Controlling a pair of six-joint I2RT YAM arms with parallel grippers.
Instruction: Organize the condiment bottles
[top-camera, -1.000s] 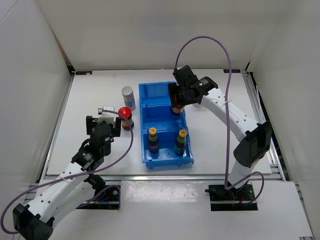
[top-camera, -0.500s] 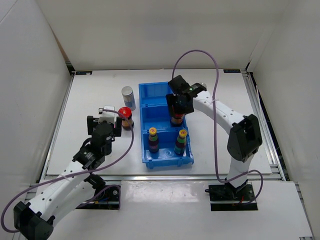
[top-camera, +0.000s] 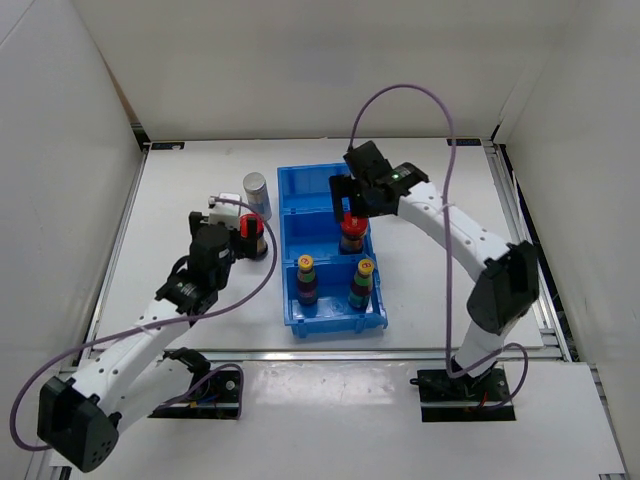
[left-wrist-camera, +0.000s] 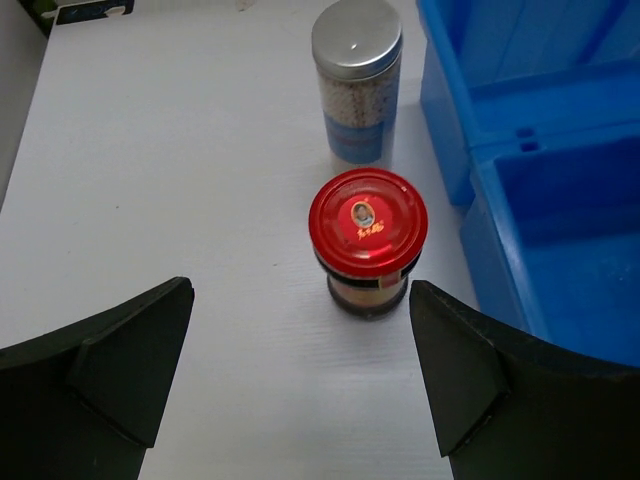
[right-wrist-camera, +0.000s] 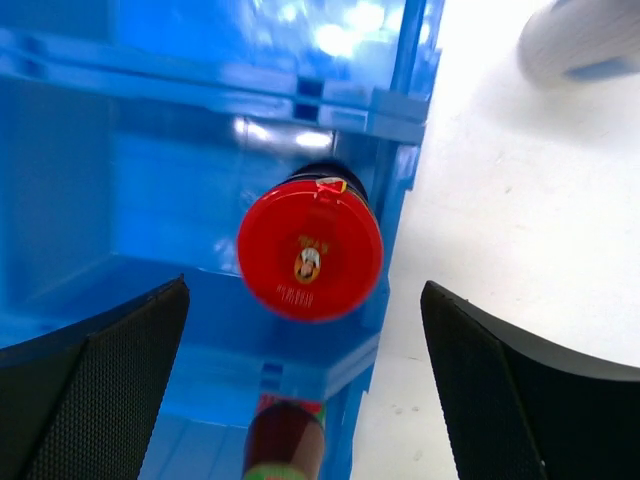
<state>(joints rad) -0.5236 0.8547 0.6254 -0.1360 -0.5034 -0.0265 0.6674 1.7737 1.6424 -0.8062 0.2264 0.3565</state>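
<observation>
Bottles stand both inside and beside the blue bin (top-camera: 284, 262). The bin has three parts in a row.

In the near part stand two slim yellow-capped bottles (top-camera: 307, 278), side by side and upright. In the middle part, on its right side, stands the red-capped bottle in the bin (top-camera: 351, 230).

The right gripper (top-camera: 350, 200) hangs just above this bottle. Its jaws are spread wide and hold nothing. In the right wrist view the red cap sits between the two black fingers (right-wrist-camera: 110, 385), with a gap on each side.

On the white table (top-camera: 180, 190), just left of the bin, the red-capped bottle on the table (top-camera: 252, 236) stands upright. Behind it, a bit farther from the arms, is the pale bottle with a silver top (top-camera: 256, 190). These two are near each other but do not touch.

The left gripper (top-camera: 236, 232) points at the red-capped bottle on the table from the near left. Its jaws are wide apart too and hold nothing. In the left wrist view that bottle stands ahead of the fingers (left-wrist-camera: 110, 370), to the right of the middle of the gap, and neither finger touches it.

A blurry pale shape in the top corner of the right wrist view is another object, right of the bin, but it is too fuzzy to be sure what.
</observation>
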